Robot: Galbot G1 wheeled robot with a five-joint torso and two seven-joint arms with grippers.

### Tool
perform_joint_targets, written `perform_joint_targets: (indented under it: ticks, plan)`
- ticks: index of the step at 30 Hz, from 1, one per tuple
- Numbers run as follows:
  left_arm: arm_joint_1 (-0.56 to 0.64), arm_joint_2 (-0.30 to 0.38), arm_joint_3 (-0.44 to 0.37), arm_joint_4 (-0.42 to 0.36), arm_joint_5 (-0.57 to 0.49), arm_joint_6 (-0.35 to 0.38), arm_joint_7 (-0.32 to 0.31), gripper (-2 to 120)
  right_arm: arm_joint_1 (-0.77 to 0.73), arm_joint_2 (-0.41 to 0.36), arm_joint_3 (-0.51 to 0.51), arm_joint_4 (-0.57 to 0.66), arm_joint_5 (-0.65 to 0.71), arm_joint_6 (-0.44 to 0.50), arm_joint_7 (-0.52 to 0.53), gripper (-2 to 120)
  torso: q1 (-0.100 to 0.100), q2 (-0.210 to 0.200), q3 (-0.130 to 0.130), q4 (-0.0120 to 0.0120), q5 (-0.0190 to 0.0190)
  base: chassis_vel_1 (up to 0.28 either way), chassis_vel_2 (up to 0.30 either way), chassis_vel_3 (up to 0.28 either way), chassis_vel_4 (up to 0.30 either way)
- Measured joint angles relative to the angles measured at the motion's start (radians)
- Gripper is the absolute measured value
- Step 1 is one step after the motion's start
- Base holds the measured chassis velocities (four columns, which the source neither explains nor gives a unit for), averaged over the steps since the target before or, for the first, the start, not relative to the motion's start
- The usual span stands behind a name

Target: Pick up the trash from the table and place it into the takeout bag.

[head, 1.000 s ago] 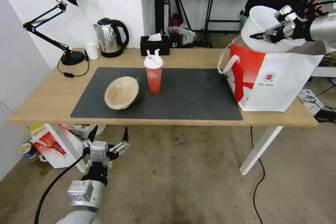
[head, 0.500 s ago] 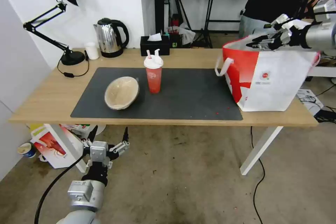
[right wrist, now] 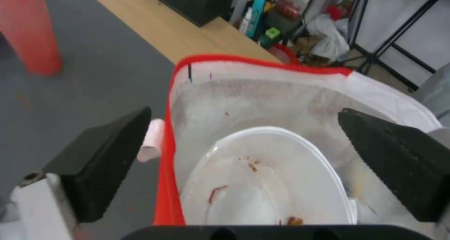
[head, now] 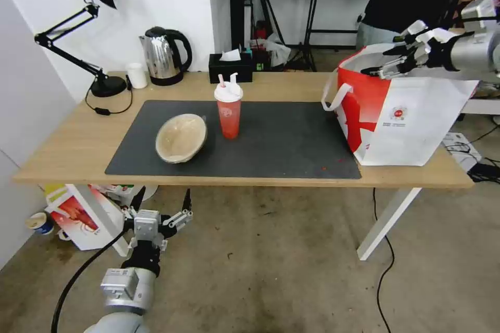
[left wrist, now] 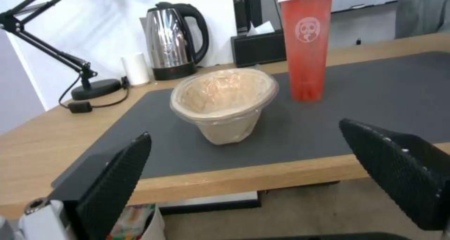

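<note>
We see our right tool (head: 388, 62), jaws spread and empty, at upper right above the boxy white-and-red takeout bag (head: 411, 125) holding the large white plastic bowl (right wrist: 262, 183); the beige paper bowl (head: 181, 138) sits mid-left, nearer our open left tool (head: 161, 208)

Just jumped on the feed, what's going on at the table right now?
The right gripper hangs open over the takeout bag, and the white plastic bowl lies inside it. The beige paper bowl and the red drink cup sit on the table's grey mat. The left gripper waits open, low before the table.
</note>
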Motion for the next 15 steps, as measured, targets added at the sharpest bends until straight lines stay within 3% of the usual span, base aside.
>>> perform_joint_targets:
  ticks: [6, 11, 15]
  plan:
    - [0.000, 0.000, 0.000, 0.000, 0.000, 0.000, 0.000, 100, -0.035, -0.005, 0.059, 0.023, 0.049, 0.006, 0.026, 100, 0.000, 0.000, 0.000, -0.0001, -0.0002, 0.000, 0.000, 0.000, 0.000]
    - [0.000, 0.000, 0.000, 0.000, 0.000, 0.000, 0.000, 100, -0.108, -0.005, 0.140, 0.091, 0.179, 0.065, 0.139, 100, 0.000, 0.000, 0.000, 0.0000, -0.0002, 0.000, 0.000, 0.000, 0.000]
    - [0.000, 0.000, 0.000, 0.000, 0.000, 0.000, 0.000, 100, -0.180, 0.006, 0.204, 0.192, 0.309, 0.144, 0.363, 100, 0.000, 0.000, 0.000, 0.0000, -0.0001, 0.000, 0.000, 0.000, 0.000]
